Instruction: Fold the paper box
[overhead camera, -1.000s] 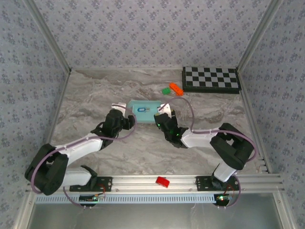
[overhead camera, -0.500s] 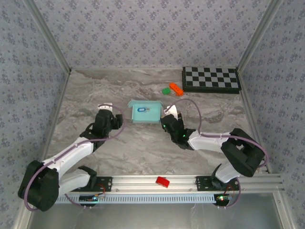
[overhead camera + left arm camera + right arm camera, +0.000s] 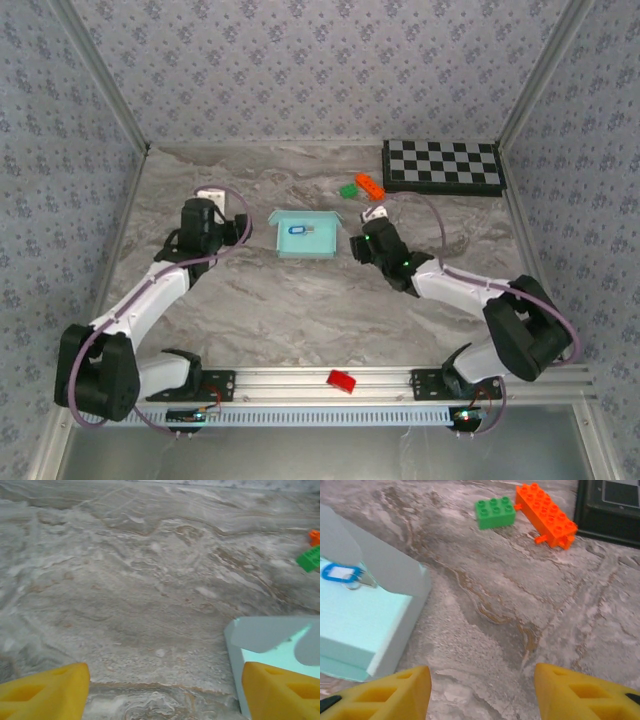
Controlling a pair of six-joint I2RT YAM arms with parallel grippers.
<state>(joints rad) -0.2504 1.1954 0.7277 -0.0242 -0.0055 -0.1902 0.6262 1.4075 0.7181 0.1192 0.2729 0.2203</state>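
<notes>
- Three views, the top one first: the paper box [image 3: 303, 236] lies mid-table [image 3: 250, 300] between the left tool [image 3: 232, 222] and the right tool [image 3: 362, 232]. Each tool is just beside the box, apart from it and grasping nothing. A green brick [image 3: 348, 189] and an orange brick [image 3: 370, 185] lie beyond, with the checkerboard [image 3: 443, 166] further right. This view gives us the box's whole outline, which the wrist views crop.
- Left wrist: the left tool [image 3: 162, 676] is released, its yellow fingers spread over bare table. The box corner [image 3: 280, 647] sits just by one finger, and up close we see a thin wall and a raised flap. We judge the card light, easily creased and apt to slide on the smooth table. So we would pinch a flap gently near its free edge while the other tool steadies the body.
- Right wrist: the right tool [image 3: 480, 676] is likewise released and empty. At the left the box [image 3: 365, 625] shows an upright side flap and a blue-and-white key tag lying inside, a detail the left wrist view lacks.
</notes>
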